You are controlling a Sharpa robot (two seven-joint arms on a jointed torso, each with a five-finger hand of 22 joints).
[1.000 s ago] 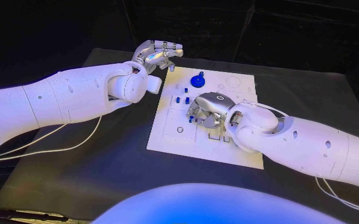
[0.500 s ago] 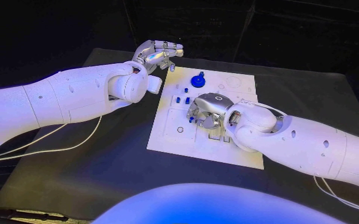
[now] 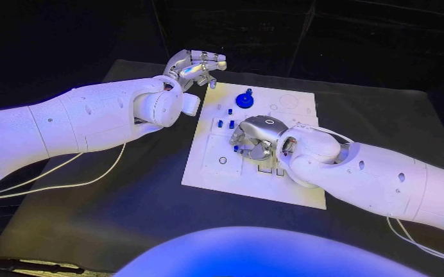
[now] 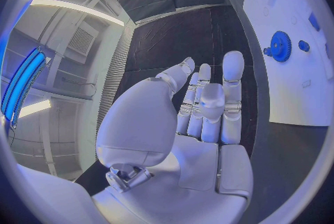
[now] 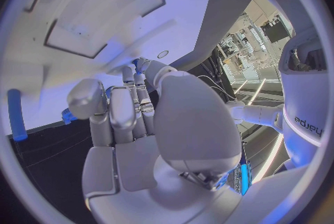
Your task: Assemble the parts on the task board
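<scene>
Left robot hand (image 3: 194, 67), silver, above matte black tabletop (image 3: 120, 193) beyond board's far-left corner, fingers curled, nothing held. Flat white rectangular task board (image 3: 217, 174) mid-tabletop; blue toothed gear (image 3: 244, 100) near far edge. Right robot hand (image 3: 255, 137) pressed down on board's centre, small blue part (image 3: 239, 140) at fingertips; grip unclear.

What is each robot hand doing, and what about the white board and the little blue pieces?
Left robot hand: raised beyond the board's far left corner, holding nothing, fingers loosely curled.
Right robot hand: down over the middle of the board, fingers curled around a small blue piece.
Task board: lying flat on the table.
Blue gear: resting on the board's far part, untouched.
</scene>
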